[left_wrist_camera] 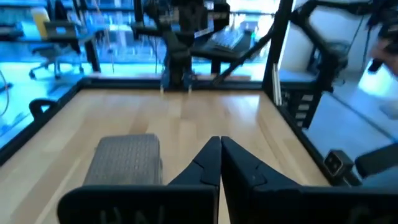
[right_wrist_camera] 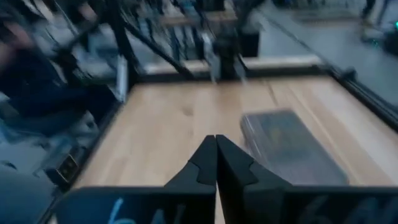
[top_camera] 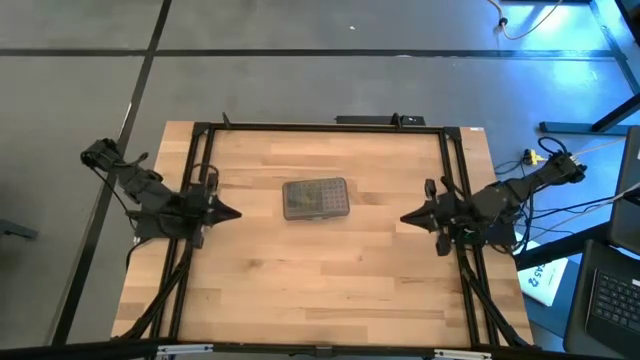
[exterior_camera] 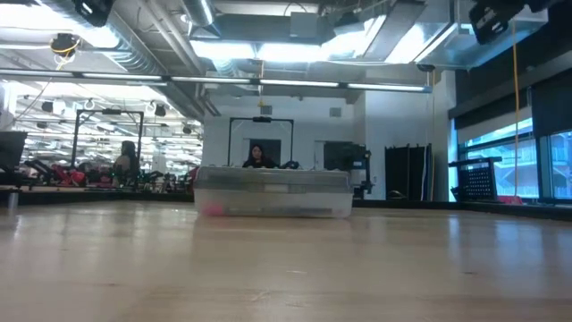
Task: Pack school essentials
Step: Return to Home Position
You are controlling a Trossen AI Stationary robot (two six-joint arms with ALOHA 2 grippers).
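Table (top_camera: pixel 330 270): pale matt wood planks; case (top_camera: pixel 316 198): clear plastic w/ grey dotted lid.

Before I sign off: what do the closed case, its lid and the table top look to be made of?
Case: likely clear plastic; the low view shows a pink shape through its wall. Lid: grey, matte, with a dotted texture, probably plastic too. Table top: pale wood planks with visible grain, smooth, with a slight sheen.

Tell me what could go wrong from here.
1. The case lid looks down, but no view shows a latch caught; it might spring open.
2. The case lies between the shut left claw and right claw, both clear of it; a stray inward swing could knock it.
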